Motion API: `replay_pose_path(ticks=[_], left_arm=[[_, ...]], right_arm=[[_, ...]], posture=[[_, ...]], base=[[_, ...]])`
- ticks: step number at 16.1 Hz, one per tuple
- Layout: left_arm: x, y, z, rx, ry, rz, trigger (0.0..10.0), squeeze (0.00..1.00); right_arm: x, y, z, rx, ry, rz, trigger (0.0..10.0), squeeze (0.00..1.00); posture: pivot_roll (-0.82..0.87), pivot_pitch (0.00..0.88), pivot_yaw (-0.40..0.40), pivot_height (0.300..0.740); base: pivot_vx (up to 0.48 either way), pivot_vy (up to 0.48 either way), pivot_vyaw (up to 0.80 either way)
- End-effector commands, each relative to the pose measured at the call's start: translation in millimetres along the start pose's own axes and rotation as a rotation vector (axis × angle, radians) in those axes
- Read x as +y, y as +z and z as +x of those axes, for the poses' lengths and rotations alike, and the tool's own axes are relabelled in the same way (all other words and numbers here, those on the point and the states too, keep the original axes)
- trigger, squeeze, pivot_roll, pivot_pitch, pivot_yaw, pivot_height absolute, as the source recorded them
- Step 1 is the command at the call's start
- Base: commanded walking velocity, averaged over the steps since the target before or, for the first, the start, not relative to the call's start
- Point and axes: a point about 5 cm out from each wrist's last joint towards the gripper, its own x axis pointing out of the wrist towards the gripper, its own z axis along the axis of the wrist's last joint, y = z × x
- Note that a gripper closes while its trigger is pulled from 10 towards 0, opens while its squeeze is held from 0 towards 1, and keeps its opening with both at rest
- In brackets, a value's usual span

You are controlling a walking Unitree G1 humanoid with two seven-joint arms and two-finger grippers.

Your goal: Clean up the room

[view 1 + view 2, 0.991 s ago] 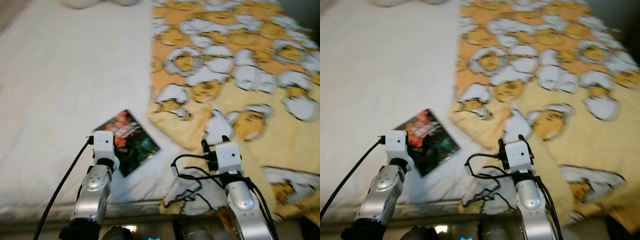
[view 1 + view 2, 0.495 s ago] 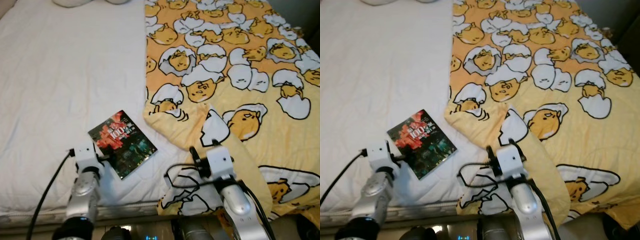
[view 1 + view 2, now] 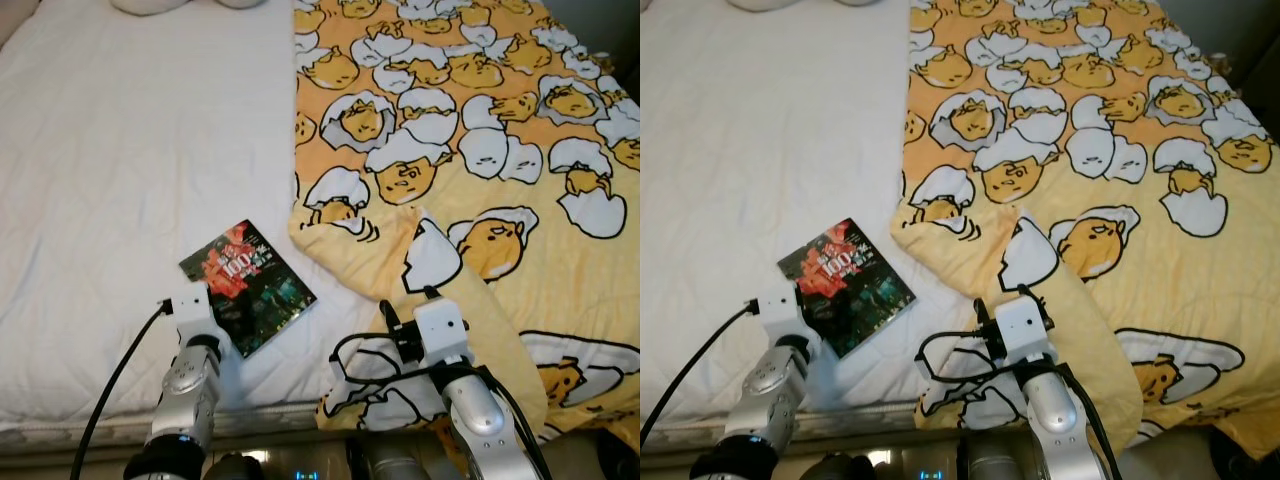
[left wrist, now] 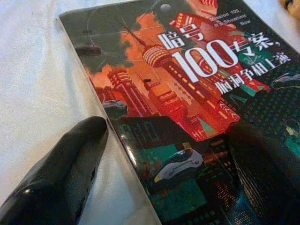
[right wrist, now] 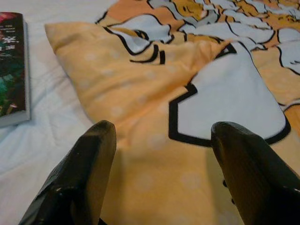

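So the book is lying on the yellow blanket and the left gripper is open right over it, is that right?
Not quite. The book lies on the white sheet, beside the yellow blanket, not on it; the left eye view shows this. The rest holds: the left gripper is open at the book, one finger over its cover and one on the sheet beside its edge.

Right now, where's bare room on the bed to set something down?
Free: the white sheet from the book up to the pillows, left of the yellow blanket. Crowded: the near edge, where the open left gripper straddles the book's edge and the right gripper hovers over the blanket's folded corner.
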Motion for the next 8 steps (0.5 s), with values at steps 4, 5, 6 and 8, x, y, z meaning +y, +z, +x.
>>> replay_pose_path(ticks=[4,5,6,8], left_arm=[[-12.3,-43.6,-5.6,0.242,-0.017,-0.152,10.0,0.0],[-14.7,-44.9,-4.8,0.255,-0.035,-0.164,10.0,0.0],[-15.0,-42.8,-2.9,0.243,-0.035,-0.168,4.4,0.0],[-16.4,-42.4,0.4,0.256,-0.059,-0.163,0.0,0.0]], right_arm=[[1.8,-1.2,0.5,0.018,0.019,0.008,10.0,0.0],[1.6,-1.2,0.8,0.018,0.02,0.009,10.0,0.0],[1.6,-1.2,0.7,0.019,0.021,0.008,10.0,0.0],[1.3,-1.5,0.9,0.023,0.022,0.006,10.0,0.0]], posture=[[-0.17,0.174,0.004,0.74],[-0.17,0.174,0.004,0.74],[-0.17,0.174,0.004,0.74],[-0.18,0.175,0.007,0.74]], base=[[0.0,0.0,0.0],[0.0,0.0,0.0],[0.0,0.0,0.0],[0.0,0.0,0.0]])
